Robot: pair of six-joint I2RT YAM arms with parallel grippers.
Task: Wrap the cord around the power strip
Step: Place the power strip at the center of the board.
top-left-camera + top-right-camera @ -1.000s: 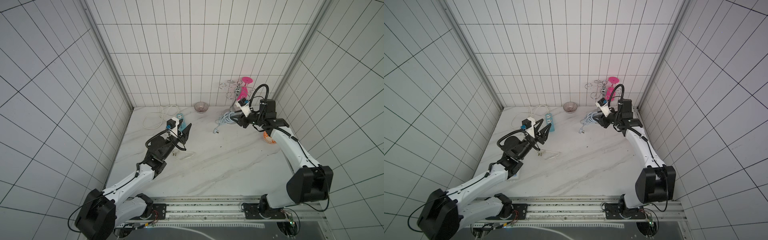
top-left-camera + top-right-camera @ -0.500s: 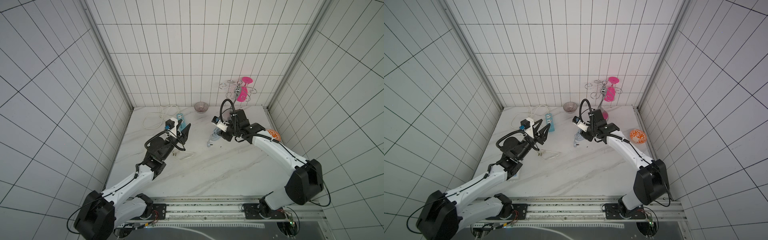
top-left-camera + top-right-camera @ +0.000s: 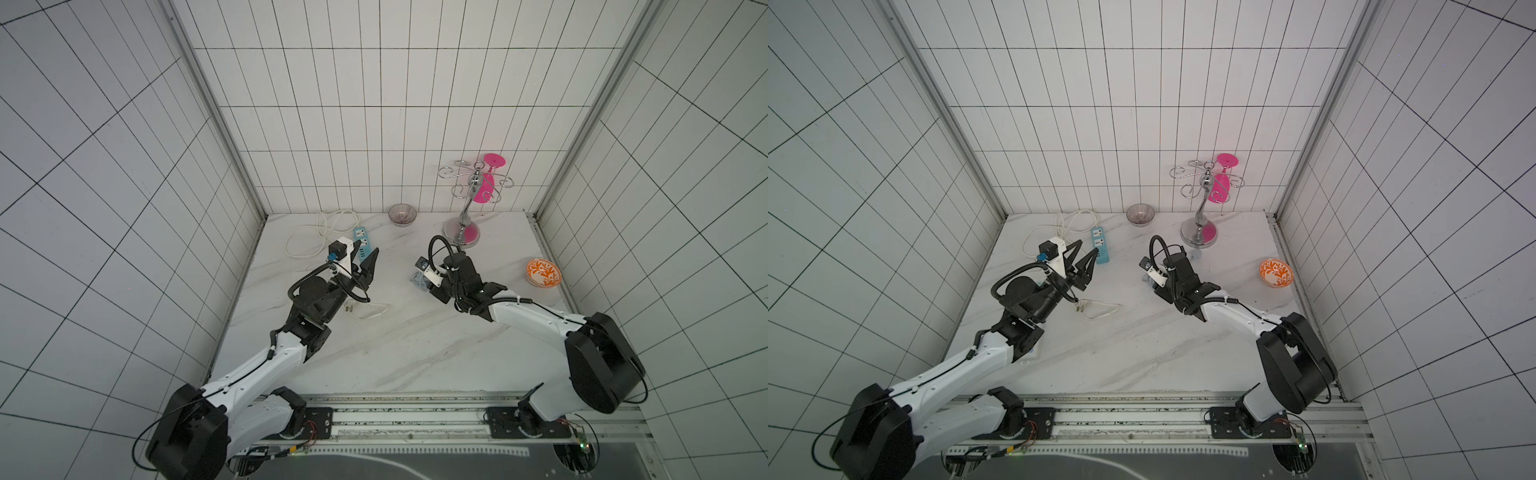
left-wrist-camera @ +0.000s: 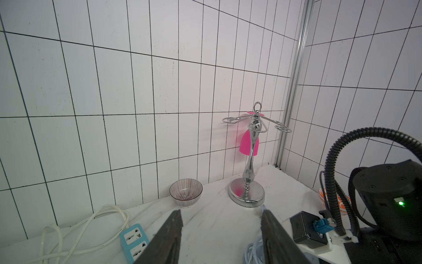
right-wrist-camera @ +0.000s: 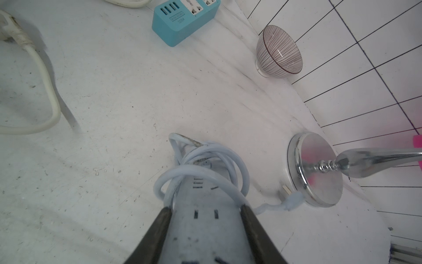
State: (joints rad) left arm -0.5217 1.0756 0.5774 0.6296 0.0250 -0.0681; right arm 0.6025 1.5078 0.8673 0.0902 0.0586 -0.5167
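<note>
Both top views first: two arms reach over the back half of the desk (image 3: 374, 353). The left gripper (image 3: 365, 271) hangs above the surface near the turquoise strip (image 3: 362, 245), by the back-left corner. Its jaws are apart and nothing is in them; that looks to me like a hand parked, waiting its turn. The right arm (image 3: 469, 286) covers its own pincer here. Only a sliver of the power strip (image 3: 417, 279) peeks out, about mid-desk toward the back edge, in front of the metal stand (image 3: 462, 235).

Over to the left wrist view: the fingers (image 4: 169, 240) are spread wide with bare marble between them. A curl of the cord (image 4: 252, 251) lies just beside one finger.

Now the right wrist view, and here's the story. The right gripper (image 5: 205, 218) is clenched on the power strip across its width, one finger on each long side. That grip leaves the far end free to take loops. The cord is coiled round that end in a few slack turns, not snug. Its plug (image 5: 294, 201) trails off to lie right by the stand's base. Whether the strip's far end rests on the desk or floats just above it, I can't quite tell.

My read: the wrapping is mostly done and the tail is loose. The open left hand is the obvious one to gather it.
</note>
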